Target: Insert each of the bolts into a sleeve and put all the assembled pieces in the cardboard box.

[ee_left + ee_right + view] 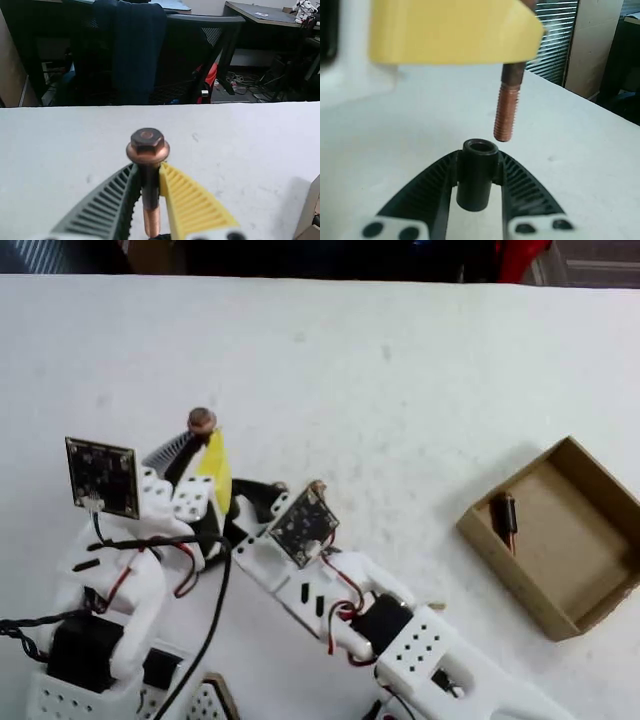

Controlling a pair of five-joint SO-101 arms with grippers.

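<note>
- Left wrist view: your left gripper (148,170) clamps the copper-coloured hex-head bolt (148,150) upright.
- Your right gripper (477,159) pinches the black cylindrical sleeve (477,182) just under its open rim.

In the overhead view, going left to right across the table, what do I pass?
left arm's camera board → bolt → right arm's camera board → cardboard box

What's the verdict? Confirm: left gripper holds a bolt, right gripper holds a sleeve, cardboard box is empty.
Not empty: in the high view the cardboard box holds one dark piece. The left gripper has the bolt, the right gripper the sleeve.
</note>
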